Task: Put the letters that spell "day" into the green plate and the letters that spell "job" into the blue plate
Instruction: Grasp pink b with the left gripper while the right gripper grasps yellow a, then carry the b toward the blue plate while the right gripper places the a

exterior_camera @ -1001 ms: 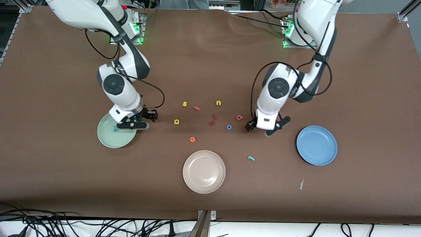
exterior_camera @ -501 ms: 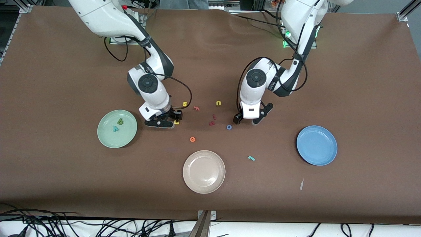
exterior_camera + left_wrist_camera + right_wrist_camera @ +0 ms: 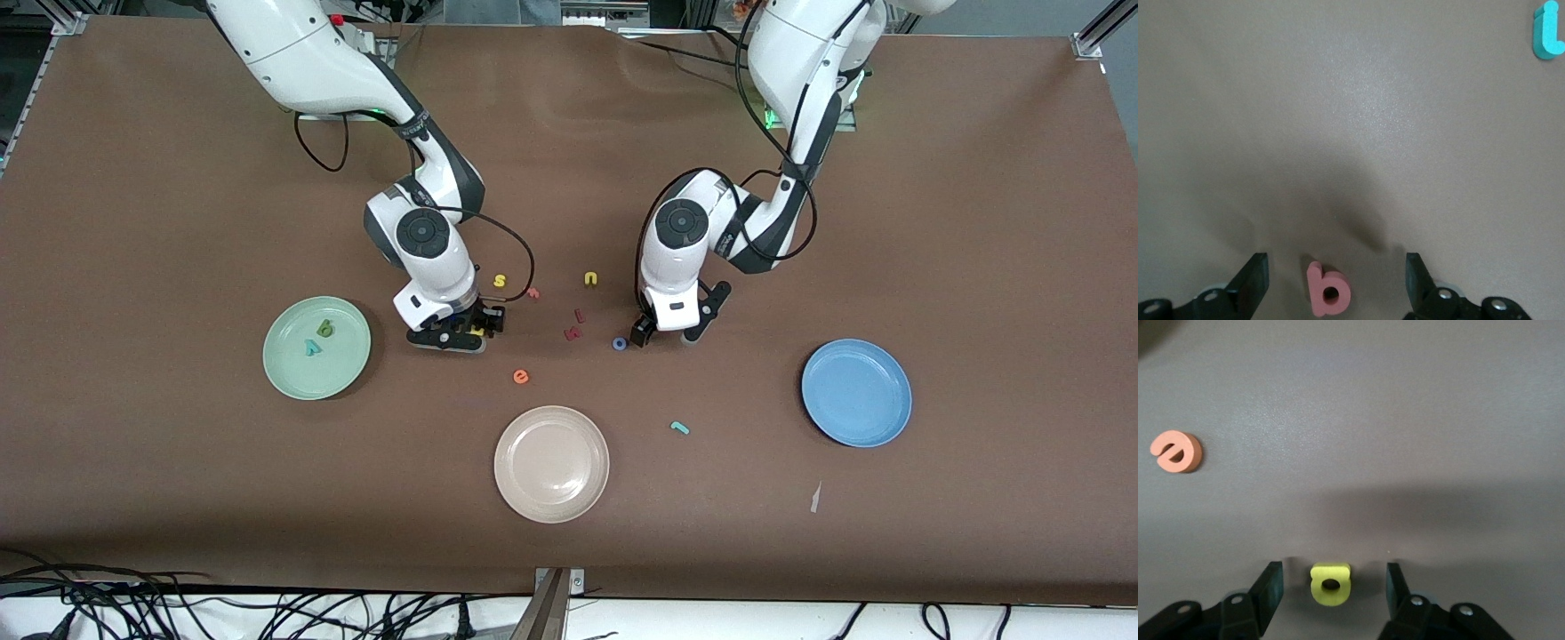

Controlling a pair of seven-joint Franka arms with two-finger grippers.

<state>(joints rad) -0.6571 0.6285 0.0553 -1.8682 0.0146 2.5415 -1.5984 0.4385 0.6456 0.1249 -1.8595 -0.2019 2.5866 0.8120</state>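
Note:
The pale green plate [image 3: 289, 369] holds a green d [image 3: 325, 329] and a teal y [image 3: 311, 348]. My right gripper [image 3: 462, 336] is low over the yellow a [image 3: 1330, 583], open, with one finger on each side [image 3: 1268, 590] and gaps between. My left gripper [image 3: 664, 333] is open astride the salmon b [image 3: 1328, 293], not touching it; the front view hides the b. The blue ring o [image 3: 620, 343] lies just beside the left gripper. The teal i [image 3: 679, 428] lies nearer the camera. The blue plate [image 3: 856, 392] holds nothing.
A beige plate [image 3: 551, 463] sits nearest the camera. An orange e [image 3: 521, 377] lies between it and the right gripper. Yellow s [image 3: 500, 281], yellow u [image 3: 590, 279], an orange letter [image 3: 533, 292] and two dark red letters [image 3: 573, 333] lie between the grippers.
The right gripper has left the green plate, where the green d now shows, and come down around the yellow a. The left gripper has moved away from the blue plate to straddle the b.

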